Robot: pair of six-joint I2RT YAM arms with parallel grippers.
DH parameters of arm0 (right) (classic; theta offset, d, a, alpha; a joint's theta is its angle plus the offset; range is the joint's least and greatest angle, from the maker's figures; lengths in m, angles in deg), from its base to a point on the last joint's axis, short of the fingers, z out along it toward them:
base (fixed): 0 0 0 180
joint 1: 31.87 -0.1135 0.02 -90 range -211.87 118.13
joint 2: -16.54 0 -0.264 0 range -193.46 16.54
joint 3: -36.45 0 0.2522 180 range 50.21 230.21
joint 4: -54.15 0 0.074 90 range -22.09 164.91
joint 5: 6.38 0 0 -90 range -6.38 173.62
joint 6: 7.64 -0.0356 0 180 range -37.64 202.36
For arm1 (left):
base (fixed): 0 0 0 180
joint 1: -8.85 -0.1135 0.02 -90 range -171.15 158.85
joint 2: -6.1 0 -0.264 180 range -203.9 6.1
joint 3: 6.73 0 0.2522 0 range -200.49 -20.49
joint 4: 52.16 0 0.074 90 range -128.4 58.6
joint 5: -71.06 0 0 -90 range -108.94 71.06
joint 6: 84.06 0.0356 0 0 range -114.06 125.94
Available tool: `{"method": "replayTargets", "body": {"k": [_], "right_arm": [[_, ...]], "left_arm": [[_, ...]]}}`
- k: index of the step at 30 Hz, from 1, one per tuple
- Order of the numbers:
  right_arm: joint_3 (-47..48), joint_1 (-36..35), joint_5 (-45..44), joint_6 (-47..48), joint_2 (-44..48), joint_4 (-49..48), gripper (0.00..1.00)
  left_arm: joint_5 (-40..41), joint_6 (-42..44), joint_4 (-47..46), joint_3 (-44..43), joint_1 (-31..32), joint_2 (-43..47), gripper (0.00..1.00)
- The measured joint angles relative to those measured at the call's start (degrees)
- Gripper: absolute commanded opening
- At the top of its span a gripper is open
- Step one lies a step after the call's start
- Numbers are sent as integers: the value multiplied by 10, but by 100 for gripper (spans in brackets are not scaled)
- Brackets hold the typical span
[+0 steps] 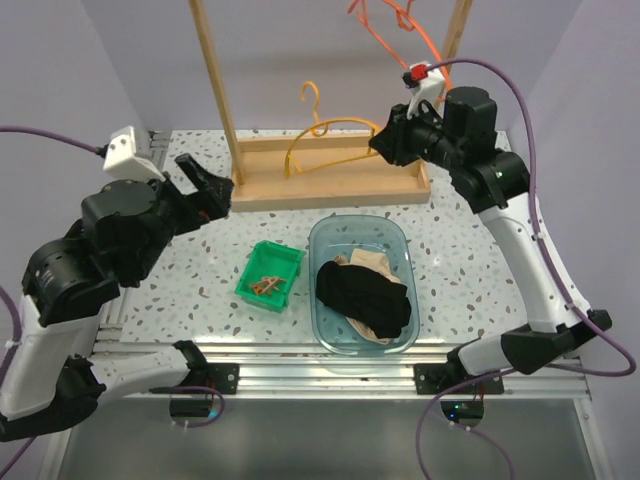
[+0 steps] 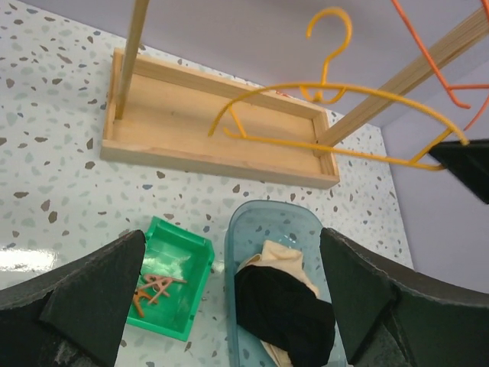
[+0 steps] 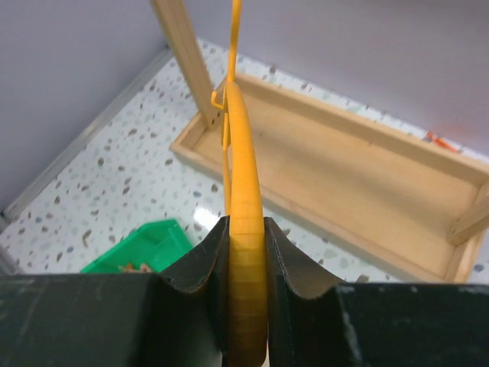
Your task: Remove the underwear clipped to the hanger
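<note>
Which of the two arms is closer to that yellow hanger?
Right. The right arm's fingers are clamped on the yellow hanger at its right end. The left arm's fingers hang open off to the hanger's left, apart from it.

The right gripper (image 1: 378, 142) hides the end of the yellow hanger (image 3: 246, 191). Above that gripper the orange hanger (image 1: 392, 35) runs off the picture. Below it, the black underwear (image 1: 365, 295) covers most of the beige underwear (image 1: 372, 262). The clips (image 1: 267, 285) are too small to count.

Underwear (image 1: 365, 295) two; hangers (image 3: 246, 229) two; green bin (image 1: 247, 275) one; clear tub (image 1: 355, 238) one.
</note>
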Motion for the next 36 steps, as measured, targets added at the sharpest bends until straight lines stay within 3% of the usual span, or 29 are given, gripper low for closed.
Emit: {"method": "replayTargets", "body": {"k": [7,13,22,32,36], "right_arm": [[-34,0,-107,-1,66,-196,0],[-64,0,-173,4,82,-351,0],[-36,0,-270,6,-10,-370,0],[-42,0,-284,-9,-35,-352,0],[-62,0,-273,-23,-4,-321,38]], "left_arm": [[-49,4,-33,78,0,-60,100],[-63,4,-41,114,0,-60,100],[-69,4,-59,114,0,-56,100],[-74,1,-59,125,0,-51,100],[-75,-1,-60,132,0,-42,100]]}}
